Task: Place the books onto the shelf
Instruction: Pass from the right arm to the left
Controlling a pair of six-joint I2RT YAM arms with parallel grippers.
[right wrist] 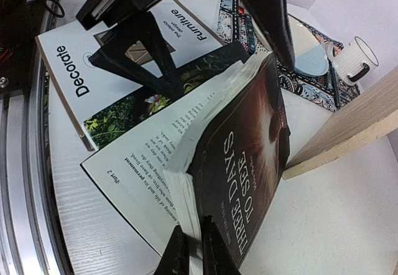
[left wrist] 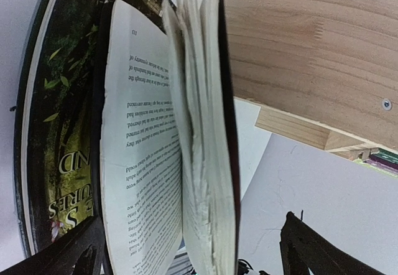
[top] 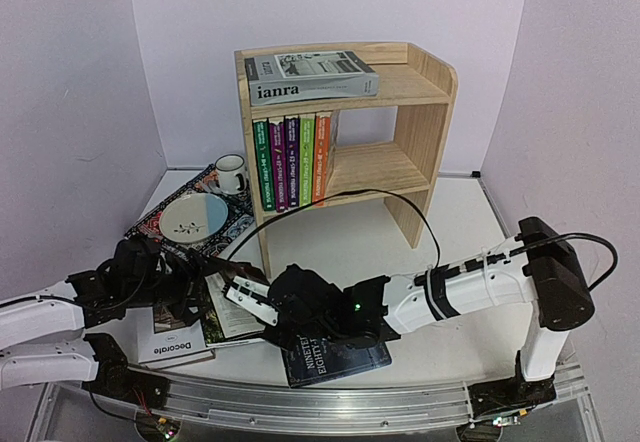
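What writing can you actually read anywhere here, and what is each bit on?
"ianra": grey book atop the shelf.
"Decorate": white book.
"Furniture": pale cover beside it.
"THREE DAYS TO SEE": dark paperback in the right tool.
"Part 2": its open page.
"NINETEEN EIGHTY": dark book on the table.
Coloured spines, page print: too small.

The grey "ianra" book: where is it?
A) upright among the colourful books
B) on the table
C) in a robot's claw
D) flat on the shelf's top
D: the ianra book lies flat on the top board of the shelf, above the upright books.
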